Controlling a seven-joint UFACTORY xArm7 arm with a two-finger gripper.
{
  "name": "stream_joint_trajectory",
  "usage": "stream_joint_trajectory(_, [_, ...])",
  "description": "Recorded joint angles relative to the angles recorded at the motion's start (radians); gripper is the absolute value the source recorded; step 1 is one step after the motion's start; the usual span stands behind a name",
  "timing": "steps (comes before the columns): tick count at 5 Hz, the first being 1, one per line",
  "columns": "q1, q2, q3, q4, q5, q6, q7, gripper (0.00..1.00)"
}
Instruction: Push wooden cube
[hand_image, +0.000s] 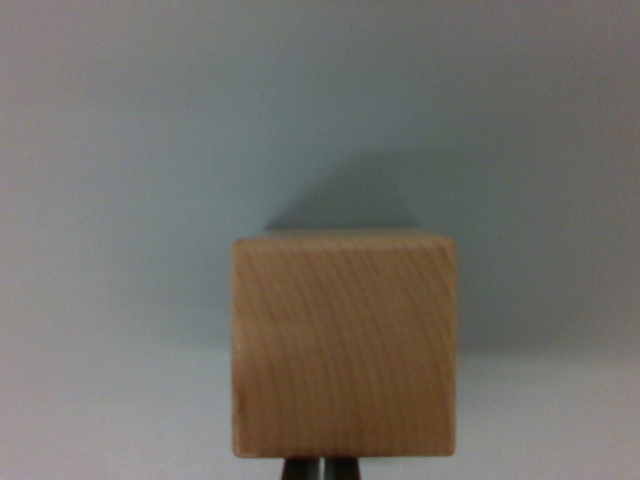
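A light wooden cube (345, 345) with visible grain fills the lower middle of the wrist view, resting on a pale grey surface (120, 200). Its shadow falls behind it and to the wrist view's right. Just below the cube's bottom edge, two dark fingertips of my gripper (321, 469) peek in at the frame's bottom edge. They stand close together with only a thin pale gap between them, right up against the cube's near face. Nothing is held between them.
The pale grey surface stretches around the cube on all sides, with no other objects in view.
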Motion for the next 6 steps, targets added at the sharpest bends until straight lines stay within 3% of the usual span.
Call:
stream_joint_trajectory(1, [0.0, 0.0, 0.0, 0.0, 0.0, 0.0, 0.0, 1.0])
stream_joint_trajectory(2, [-0.0008, 0.018, -0.002, 0.025, -0.0036, 0.007, 0.0, 1.0])
stream_joint_trajectory(3, [-0.0008, 0.018, -0.002, 0.025, -0.0036, 0.007, 0.0, 1.0])
stream_joint_trajectory(4, [-0.0013, 0.03, -0.003, 0.042, -0.0059, 0.012, 0.0, 1.0])
stream_joint_trajectory(6, [-0.0015, 0.035, -0.004, 0.048, -0.0068, 0.013, 0.0, 1.0])
